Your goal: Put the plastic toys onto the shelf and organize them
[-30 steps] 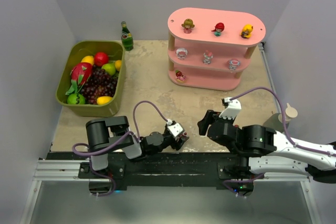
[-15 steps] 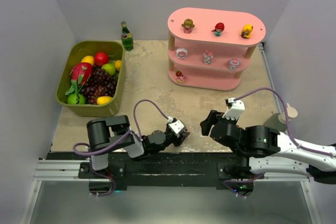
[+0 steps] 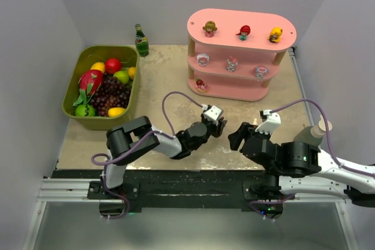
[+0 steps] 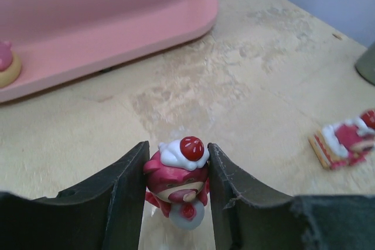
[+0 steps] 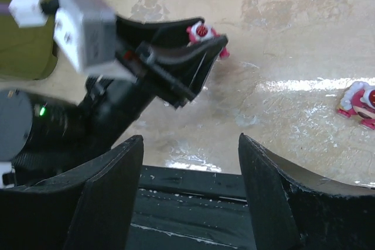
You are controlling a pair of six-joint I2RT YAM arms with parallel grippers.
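Left arm: is reaching low from the near edge towards the middle of the table, its left gripper pointing at the shelf.
Left jaws: are pinching a held toy by its sides; I can't tell whether it is clear of the tabletop.
Right arm: is lying folded by the near right corner, with the right gripper aiming left at the other gripper.
Right jaws: are standing apart with only the black near rail and bare tabletop between them.
Held toy: is showing a dark pink, bear-like face, a white dollop and a red cherry on its head, and a pale round base.
Lying toy: is resting on its side, pink, red and white, near the right gripper and well apart from the held one.
Shelf toys: are standing three on the top board, three on the middle board and one at the left end of the bottom board.
Writing: the green bottle at the far edge is showing a label too small to read.
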